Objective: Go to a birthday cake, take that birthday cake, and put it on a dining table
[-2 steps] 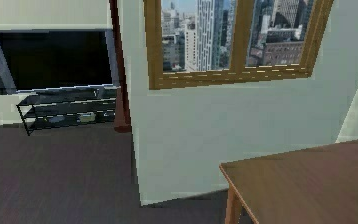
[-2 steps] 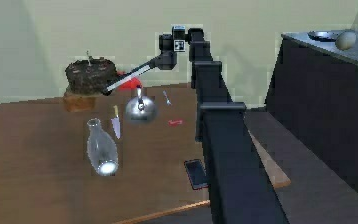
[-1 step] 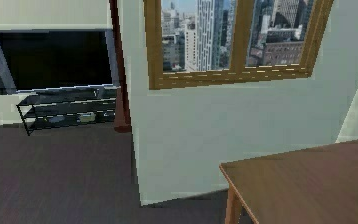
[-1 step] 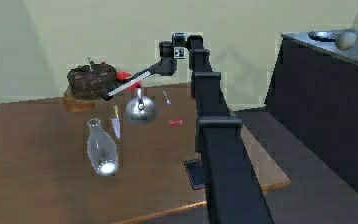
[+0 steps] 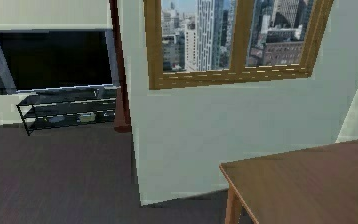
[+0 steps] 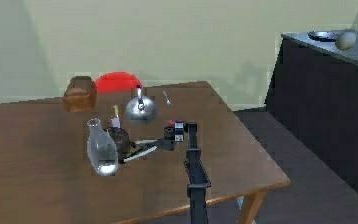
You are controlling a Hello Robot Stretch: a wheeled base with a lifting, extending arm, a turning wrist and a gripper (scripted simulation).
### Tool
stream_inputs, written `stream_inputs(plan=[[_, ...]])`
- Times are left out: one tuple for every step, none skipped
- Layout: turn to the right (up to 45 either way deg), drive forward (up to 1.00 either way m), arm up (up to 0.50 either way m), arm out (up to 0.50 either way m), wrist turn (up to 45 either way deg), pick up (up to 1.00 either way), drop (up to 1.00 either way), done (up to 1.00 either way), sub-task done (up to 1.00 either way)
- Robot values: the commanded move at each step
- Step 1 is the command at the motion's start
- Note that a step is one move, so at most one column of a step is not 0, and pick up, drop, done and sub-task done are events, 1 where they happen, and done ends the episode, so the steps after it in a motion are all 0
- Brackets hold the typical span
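Note:
In the arm side view a wooden table (image 6: 222,150) carries several things. A small dark brown round thing (image 6: 118,136) with a thin upright stick on top stands near the table's middle, behind a clear glass vase (image 6: 100,148). My gripper (image 6: 135,153) lies over the tabletop just right of those two, its fingers pointing left toward them. The dark arm (image 6: 196,185) rises from the bottom edge. I cannot tell whether the gripper holds anything. The corner of a wooden table (image 5: 307,185) also fills the forward view's lower right.
On the table stand a metal kettle (image 6: 140,106) and a brown loaf-like block (image 6: 79,93); a red rounded thing is behind its far edge. A dark counter (image 6: 322,95) with a grey round object (image 6: 346,40) stands right. The forward view holds a television (image 5: 57,58) on a stand (image 5: 72,108), a wall and a window (image 5: 237,40).

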Motion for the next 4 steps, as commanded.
stream_inputs(plan=[[0.0,0.0,0.0,0.0,0.0,0.0,1.0,0.0,0.0],[0.0,0.0,0.1,0.0,0.0,0.0,0.0,0.0,0.0],[0.0,0.0,0.0,-0.08,0.0,0.0,0.0,0.0,0.0],[0.0,0.0,0.0,0.0,0.0,0.0,0.0,1.0,0.0]])
